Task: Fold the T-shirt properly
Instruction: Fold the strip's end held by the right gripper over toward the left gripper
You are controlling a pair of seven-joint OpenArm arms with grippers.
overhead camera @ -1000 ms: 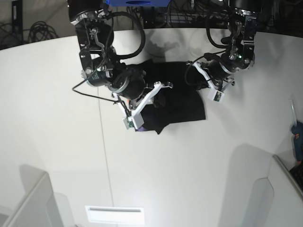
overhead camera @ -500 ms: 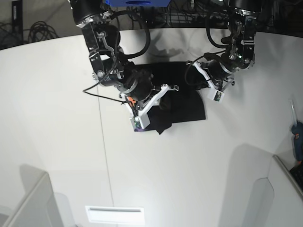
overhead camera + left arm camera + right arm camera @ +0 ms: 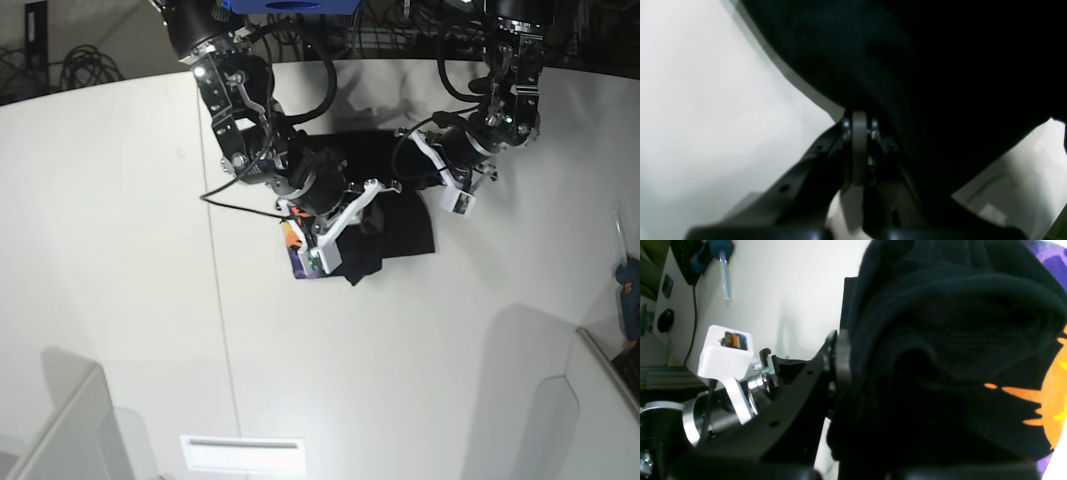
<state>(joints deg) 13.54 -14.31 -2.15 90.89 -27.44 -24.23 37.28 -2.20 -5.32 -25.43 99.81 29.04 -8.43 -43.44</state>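
The black T-shirt (image 3: 408, 222) lies bunched at the back middle of the white table (image 3: 120, 260). My right gripper (image 3: 358, 222) is shut on a thick fold of it. In the right wrist view that black cloth (image 3: 940, 326) bulges against the finger pad (image 3: 841, 365), with the orange and purple print showing at the right edge; the other finger is hidden under the cloth. My left gripper (image 3: 420, 175) sits at the shirt's right side. In the left wrist view its fingertips (image 3: 858, 140) are pressed together at the edge of the dark cloth (image 3: 940, 66).
A blue-handled tool (image 3: 628, 285) lies at the table's right edge. Grey panels stand at the lower left (image 3: 60, 430) and lower right (image 3: 600, 400). A white slotted plate (image 3: 240, 455) lies near the front edge. Cables hang behind the table.
My right arm has swung to the right in the base view, carrying the shirt's fold across toward the left gripper. The left arm has stayed put.
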